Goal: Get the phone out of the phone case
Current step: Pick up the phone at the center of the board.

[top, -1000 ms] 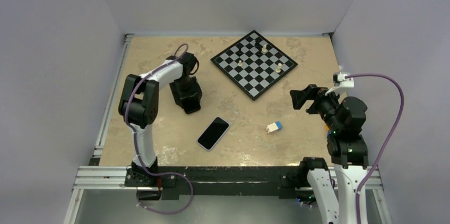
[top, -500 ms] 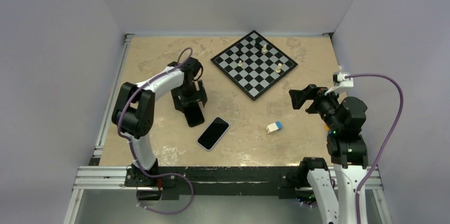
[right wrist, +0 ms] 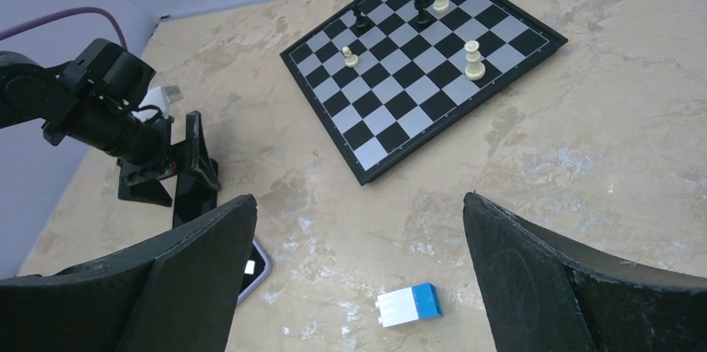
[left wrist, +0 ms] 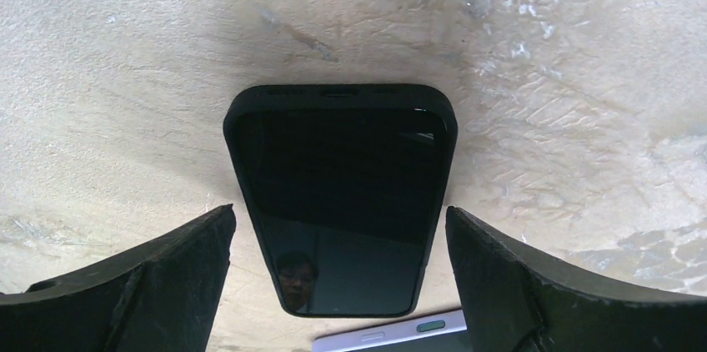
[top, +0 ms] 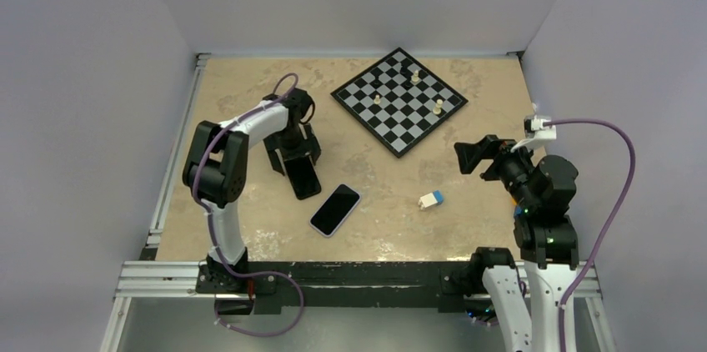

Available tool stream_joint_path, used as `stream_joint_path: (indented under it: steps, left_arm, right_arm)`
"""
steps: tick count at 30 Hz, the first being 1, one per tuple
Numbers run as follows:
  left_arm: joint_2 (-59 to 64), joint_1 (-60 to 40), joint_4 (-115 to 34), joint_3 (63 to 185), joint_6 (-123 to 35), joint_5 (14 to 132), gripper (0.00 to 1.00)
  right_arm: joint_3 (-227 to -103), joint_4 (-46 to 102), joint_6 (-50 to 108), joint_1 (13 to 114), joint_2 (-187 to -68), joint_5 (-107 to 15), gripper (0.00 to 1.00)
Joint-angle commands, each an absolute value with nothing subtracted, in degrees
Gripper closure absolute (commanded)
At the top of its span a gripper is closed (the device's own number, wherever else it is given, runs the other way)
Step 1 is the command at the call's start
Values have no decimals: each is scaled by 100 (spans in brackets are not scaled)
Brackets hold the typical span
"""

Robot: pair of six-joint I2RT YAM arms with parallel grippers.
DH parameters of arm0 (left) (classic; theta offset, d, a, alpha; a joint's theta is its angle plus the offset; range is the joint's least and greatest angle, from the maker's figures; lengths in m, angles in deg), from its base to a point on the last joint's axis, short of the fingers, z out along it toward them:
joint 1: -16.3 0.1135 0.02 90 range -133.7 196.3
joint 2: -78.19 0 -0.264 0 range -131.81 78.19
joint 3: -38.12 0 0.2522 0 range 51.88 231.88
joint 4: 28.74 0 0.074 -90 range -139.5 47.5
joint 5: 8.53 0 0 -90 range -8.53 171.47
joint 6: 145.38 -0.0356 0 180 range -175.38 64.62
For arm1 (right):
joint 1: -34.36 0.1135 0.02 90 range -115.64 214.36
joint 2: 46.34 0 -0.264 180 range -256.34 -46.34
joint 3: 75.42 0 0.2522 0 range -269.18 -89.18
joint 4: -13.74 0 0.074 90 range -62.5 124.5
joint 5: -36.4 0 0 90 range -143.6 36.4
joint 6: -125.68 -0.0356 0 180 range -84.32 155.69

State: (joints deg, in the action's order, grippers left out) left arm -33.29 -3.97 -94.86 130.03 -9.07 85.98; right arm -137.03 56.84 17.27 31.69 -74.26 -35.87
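The phone, dark screen up with a lavender rim, lies flat on the table near the front centre; only its edge shows in the left wrist view. Just left of it lies the black phone case, apart from the phone. My left gripper hovers over the case's far end, open, its fingers standing clear on either side of the case. My right gripper hangs open and empty above the right side of the table, facing the middle.
A chessboard with a few pieces sits at the back centre. A small blue and white brick lies right of the phone, below my right gripper. Grey walls close in the table on three sides.
My left gripper has opened and let go of the black case, which now lies on the table beside the phone. The right arm has not moved.
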Motion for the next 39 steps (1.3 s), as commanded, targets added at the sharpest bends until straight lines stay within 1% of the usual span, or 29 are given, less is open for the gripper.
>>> stream_joint_path:
  steps: [1,5,7,9,11,13,17,18,20,21,24,29,32,37,39]
  left_arm:
    - [-3274,-383,-9511,12899,-528,8791,0]
    - [-3244,-383,-9350,12656,-336,8727,0]
    - [-3442,-383,-9340,12690,-285,8557,2]
    - [-3578,-387,-9355,12705,-187,8480,7]
    - [-3577,-383,-9223,12566,-104,8464,15]
    - [-3466,-383,-9029,12311,-47,8521,26]
    - [-3228,-370,-8594,12024,-237,8497,57]
    - [-3120,-374,-8487,11944,-329,8480,63]
    - [-2810,-374,-8309,11756,-464,8564,86]
    - [-2643,-371,-8304,11694,-500,8699,100]
    - [-2171,-374,-8248,11587,-772,8847,100]
    - [-1055,-404,-7873,11270,-1525,8533,100]
    - [-526,-486,-7818,11289,-1997,8420,100]
    - [181,-803,-7331,11301,-2891,7641,100]
    - [496,-1016,-7062,11229,-3163,7288,100]
  right_arm:
    - [-13669,5571,1662,3155,-7341,-3392,1]
    - [-13664,5592,1652,3156,-7330,-3344,1]
    - [-13624,5559,1632,3156,-7321,-3327,1]
    - [-13606,5544,1617,3155,-7331,-3263,1]
    - [-13610,5567,1613,3155,-7355,-3247,1]
    - [-13655,5666,1627,3155,-7403,-3302,1]
    - [-13684,5766,1679,3155,-7453,-3381,1]
    - [-13694,5776,1679,3155,-7474,-3391,1]
    - [-13746,5838,1693,3155,-7528,-3380,1]
    - [-13737,5835,1696,3155,-7550,-3348,1]
    - [-13651,5754,1696,3155,-7670,-3210,1]
    - [-13459,5663,1707,3163,-8281,-2867,1]
    - [-13292,5432,1665,3212,-8608,-2713,1]
    - [-13079,4829,1460,3760,-9470,-2528,1]
    - [-12979,4430,1252,3989,-9919,-2221,1]
